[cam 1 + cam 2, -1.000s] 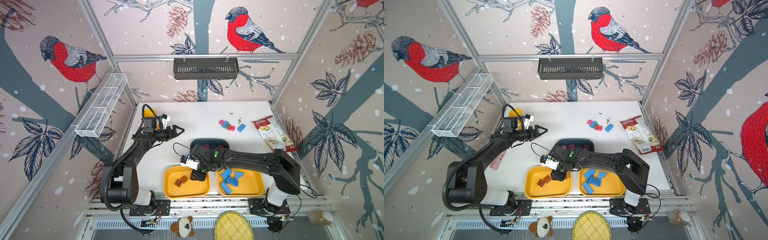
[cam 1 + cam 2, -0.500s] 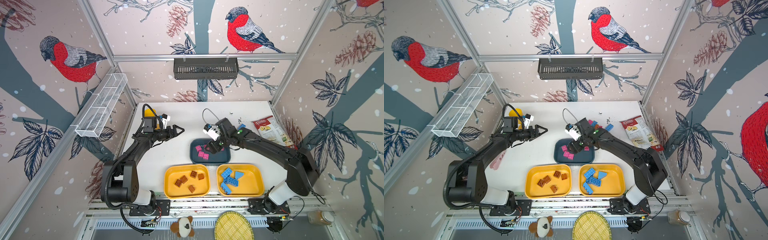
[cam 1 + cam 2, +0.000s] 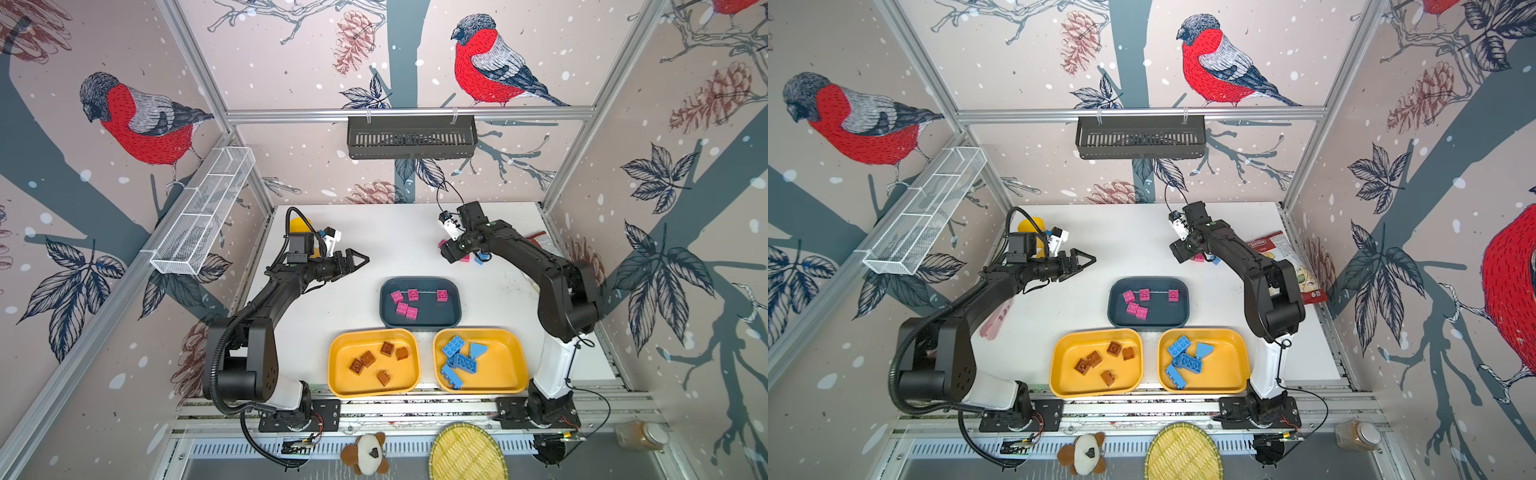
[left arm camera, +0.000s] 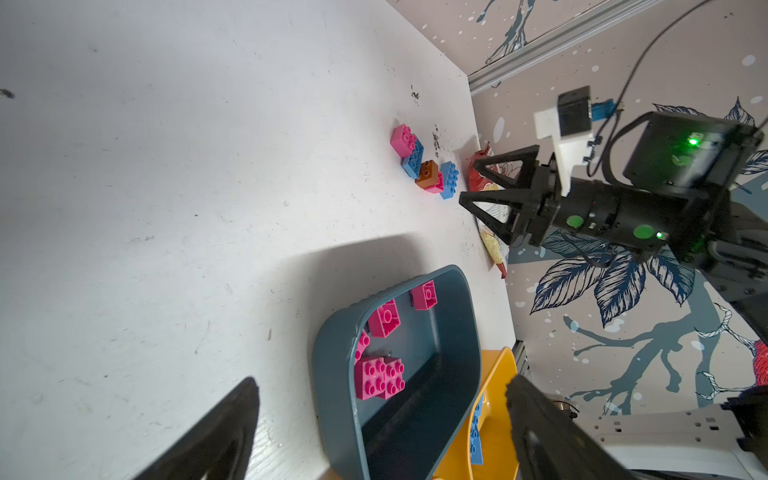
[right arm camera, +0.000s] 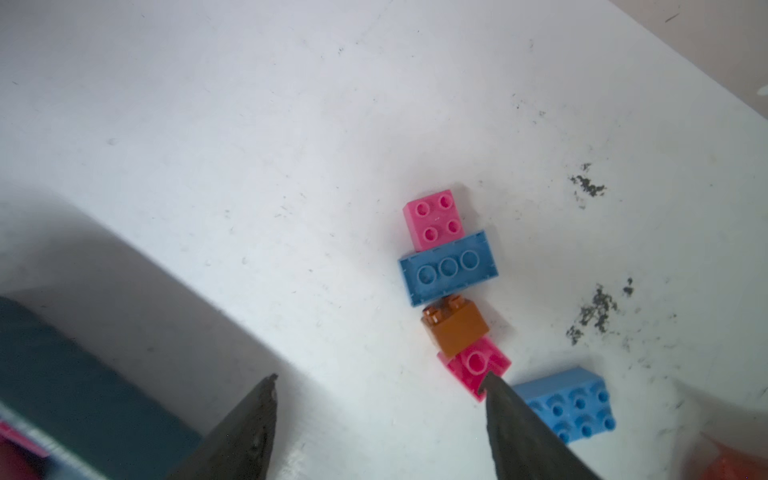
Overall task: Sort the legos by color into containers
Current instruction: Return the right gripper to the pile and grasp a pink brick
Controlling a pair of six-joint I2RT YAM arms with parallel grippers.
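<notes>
right gripper (image 5: 380, 376) fingers apart, empty, above loose legos (image 5: 448, 268) at 1 o'clock from teal tray (image 3: 436, 316); left gripper (image 3: 360, 261) fingers apart, empty, at 10 o'clock from it

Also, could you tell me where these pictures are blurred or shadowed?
Right wrist view: loose legos sharp, right gripper out of focus, broad shadow across the table. Left wrist view: shadow beside the teal tray. Both top views: evenly lit, sharp.

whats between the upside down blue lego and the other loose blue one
A brown lego tipped on its side and a pink lego, between the upside-down blue lego and the studs-up blue lego; clearest in the right wrist view.
</notes>
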